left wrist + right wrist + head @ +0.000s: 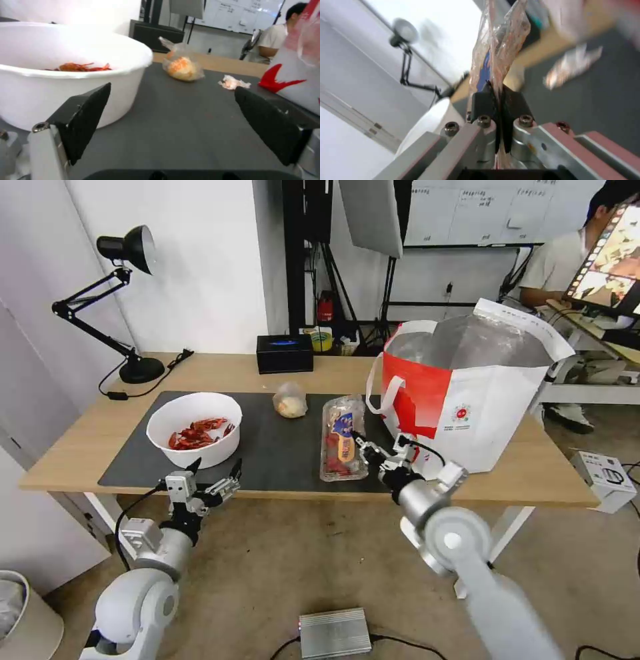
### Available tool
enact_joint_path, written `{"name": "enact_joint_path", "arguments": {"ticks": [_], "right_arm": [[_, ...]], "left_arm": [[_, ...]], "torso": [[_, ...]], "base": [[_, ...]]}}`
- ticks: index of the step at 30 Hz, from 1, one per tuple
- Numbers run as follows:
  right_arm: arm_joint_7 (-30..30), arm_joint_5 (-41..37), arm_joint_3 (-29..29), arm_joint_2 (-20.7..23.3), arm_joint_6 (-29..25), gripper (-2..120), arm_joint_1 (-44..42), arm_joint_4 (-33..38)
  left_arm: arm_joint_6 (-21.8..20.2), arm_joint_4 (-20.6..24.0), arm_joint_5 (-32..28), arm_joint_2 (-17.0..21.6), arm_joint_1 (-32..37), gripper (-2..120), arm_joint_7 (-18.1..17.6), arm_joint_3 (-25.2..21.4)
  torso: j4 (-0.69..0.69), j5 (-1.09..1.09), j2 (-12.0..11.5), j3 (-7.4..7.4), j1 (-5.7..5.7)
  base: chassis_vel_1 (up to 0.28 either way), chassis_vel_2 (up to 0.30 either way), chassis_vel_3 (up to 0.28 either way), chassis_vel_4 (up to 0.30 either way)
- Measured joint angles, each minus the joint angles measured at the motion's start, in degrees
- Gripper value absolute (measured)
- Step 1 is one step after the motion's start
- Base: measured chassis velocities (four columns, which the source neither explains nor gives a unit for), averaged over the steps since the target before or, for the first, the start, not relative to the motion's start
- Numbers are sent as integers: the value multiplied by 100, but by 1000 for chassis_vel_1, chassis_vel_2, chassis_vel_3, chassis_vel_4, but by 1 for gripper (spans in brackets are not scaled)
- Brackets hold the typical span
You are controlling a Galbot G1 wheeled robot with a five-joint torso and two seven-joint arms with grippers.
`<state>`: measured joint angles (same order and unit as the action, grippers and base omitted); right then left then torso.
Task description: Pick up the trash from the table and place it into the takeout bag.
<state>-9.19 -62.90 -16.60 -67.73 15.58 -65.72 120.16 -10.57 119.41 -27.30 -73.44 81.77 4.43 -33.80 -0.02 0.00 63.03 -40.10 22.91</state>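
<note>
Left gripper (215, 472) hangs spread wide off the table's (80, 447) front edge by the bowl (194, 429). Mid-mat, the right gripper (363, 441) is pinching the clamshell tray's (342, 445) right rim. That tray's probably light, flimsy, slippery plastic, so the rim seems right, with the takeout bag (467, 400) at the right end.

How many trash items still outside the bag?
4. Clamshell tray above the mat, pinched by the right gripper; white bowl near the left gripper; small bag mid-mat; crumpled tissue by the takeout bag.
</note>
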Motion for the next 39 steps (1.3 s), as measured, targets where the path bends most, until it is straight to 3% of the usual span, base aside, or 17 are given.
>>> {"name": "enact_joint_path", "arguments": {"ticks": [3, 10, 20, 31, 39], "right_arm": [[430, 411, -315, 259, -480, 0, -186, 434], [860, 429, -942, 672, -978, 0, -240, 850], [929, -90, -1630, 1052, -1434, 0, -69, 934], [251, -1159, -2085, 1343, -1328, 0, 795, 405], [-738, -1920, -2115, 1361, -1046, 0, 1511, -107]], "left_arm": [[32, 1, -2, -10, 78, 100, 79, -33], [80, 3, 47, -58, 119, 100, 131, 1], [194, -114, 269, -197, 195, 100, 230, 91], [225, -192, 414, -262, 179, 100, 257, 187], [300, -275, 639, -306, 177, 100, 354, 168]], "torso": [[3, 0, 0, 0, 0], [2, 1, 0, 0, 0], [2, 0, 0, 0, 1], [2, 0, 0, -1, 1], [2, 0, 0, -1, 1]], "base": [[0, 0, 0, 0], [0, 0, 0, 0], [0, 0, 0, 0], [0, 0, 0, 0], [0, 0, 0, 0]]}}
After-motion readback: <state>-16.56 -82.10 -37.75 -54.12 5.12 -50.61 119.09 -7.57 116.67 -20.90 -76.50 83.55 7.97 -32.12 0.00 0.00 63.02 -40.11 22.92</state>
